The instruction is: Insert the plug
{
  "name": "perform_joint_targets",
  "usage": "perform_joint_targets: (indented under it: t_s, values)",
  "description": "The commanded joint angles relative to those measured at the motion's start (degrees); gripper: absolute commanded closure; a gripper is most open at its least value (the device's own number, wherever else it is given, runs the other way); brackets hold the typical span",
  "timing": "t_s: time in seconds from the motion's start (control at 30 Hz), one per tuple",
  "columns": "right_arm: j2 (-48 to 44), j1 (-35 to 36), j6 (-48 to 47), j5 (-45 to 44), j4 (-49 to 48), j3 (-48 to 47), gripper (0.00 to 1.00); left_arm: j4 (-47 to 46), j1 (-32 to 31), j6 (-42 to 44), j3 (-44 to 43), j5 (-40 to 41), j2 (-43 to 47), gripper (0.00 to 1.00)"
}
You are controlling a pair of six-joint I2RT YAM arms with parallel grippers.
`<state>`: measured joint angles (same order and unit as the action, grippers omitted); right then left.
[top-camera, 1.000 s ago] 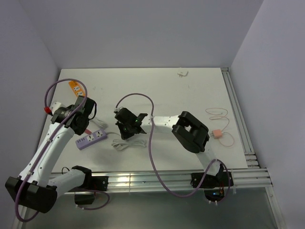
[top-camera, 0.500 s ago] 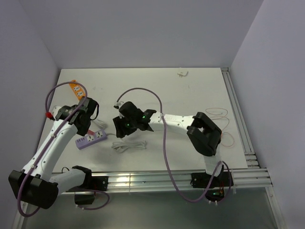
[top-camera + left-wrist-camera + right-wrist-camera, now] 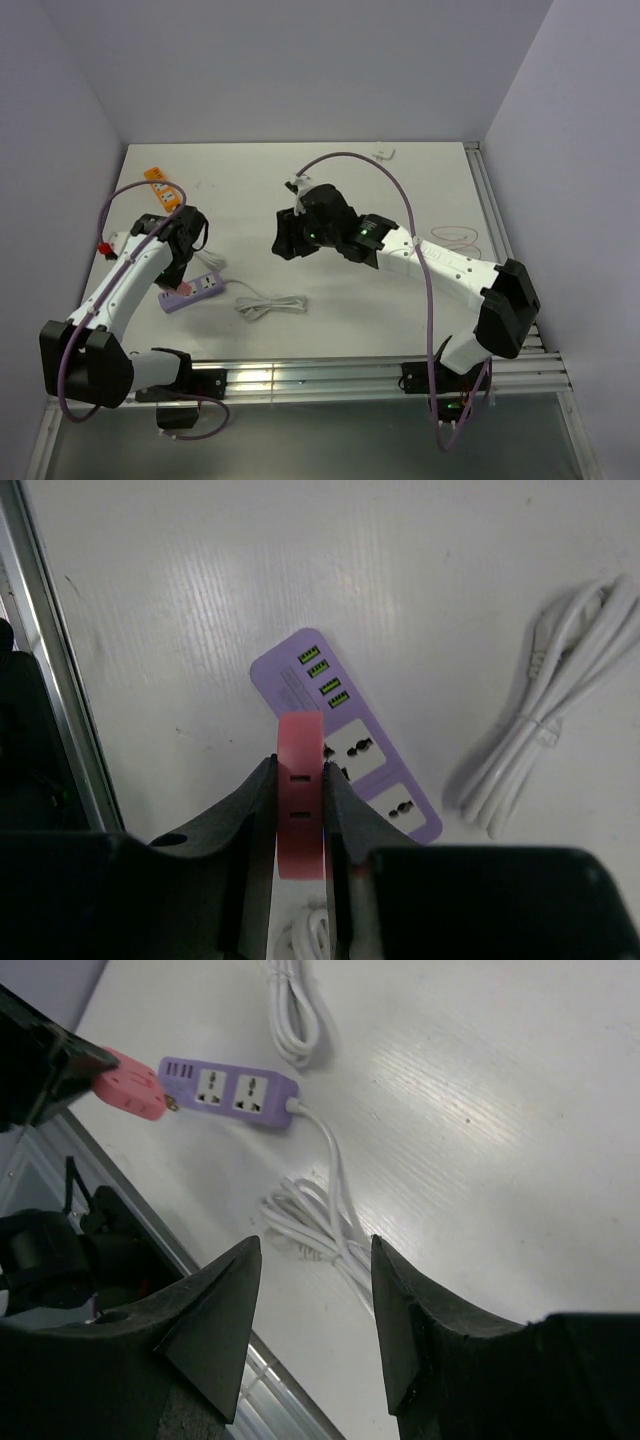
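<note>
The plug (image 3: 300,790) is a salmon-pink block pinched between the jaws of my left gripper (image 3: 300,765), which is shut on it. It hangs just over the USB end of the lilac power strip (image 3: 352,752), which lies flat on the table. The right wrist view shows the plug (image 3: 132,1088) with short metal prongs pointing toward the strip (image 3: 230,1090). In the top view the left gripper (image 3: 177,278) is at the strip's (image 3: 195,291) left end. My right gripper (image 3: 285,236) is over the table's middle, away from the strip. Its jaws (image 3: 315,1245) are open and empty.
A bundled white cable (image 3: 270,305) lies right of the strip, also the white cable (image 3: 320,1218). An orange power strip (image 3: 160,185) lies at the back left. A thin pink cord (image 3: 458,238) loops at the right. A small white piece (image 3: 383,154) sits at the far edge. Metal rails (image 3: 350,375) line the front.
The right arm has swung away from the strip toward the table's middle and its jaws have opened. The left gripper has shifted slightly nearer to the strip, still shut on the plug.
</note>
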<state>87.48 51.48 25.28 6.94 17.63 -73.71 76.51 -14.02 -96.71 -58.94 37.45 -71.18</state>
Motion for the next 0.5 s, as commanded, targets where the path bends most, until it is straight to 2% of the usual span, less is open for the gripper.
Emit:
perform_joint_targets:
  t_s: [0.0, 0.13, 0.47]
  values:
    - [-0.9, -0.2, -0.3, -0.6, 0.7, 2.5, 0.45, 2.2, 3.4, -0.2, -0.9, 2.5, -0.7, 1.00]
    - [-0.4, -0.7, -0.3, 0.4, 0.6, 3.3, 0.46, 2.2, 6.0, -0.7, -0.8, 2.1, -2.1, 1.00]
    - [0.5, -0.9, -0.3, 2.6, -3.1, 5.2, 0.46, 2.2, 6.3, 0.4, -3.0, -0.7, -7.2, 1.00]
